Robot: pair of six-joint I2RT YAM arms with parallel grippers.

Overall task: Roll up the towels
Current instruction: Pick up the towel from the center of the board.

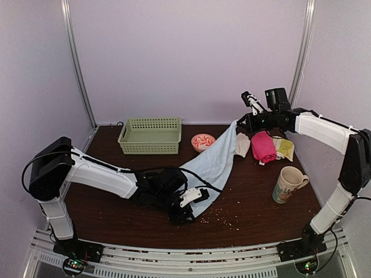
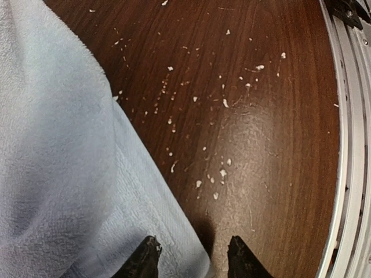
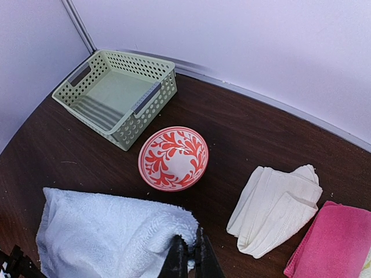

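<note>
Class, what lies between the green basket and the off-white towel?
A red-and-white bowl, between basket and off-white towel, clearest in the right wrist view.

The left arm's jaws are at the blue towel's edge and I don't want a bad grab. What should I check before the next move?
1. Right gripper shut on the pale blue towel at its raised corner: ok.
2. Left gripper jaws apart, towel edge between them: ok.
3. Pale blue towel lying flat for rolling: not ok, it hangs slanted.
4. Off-white towel spread out: not ok, bunched.
5. Bowl apart from the hanging towel: ok.
</note>
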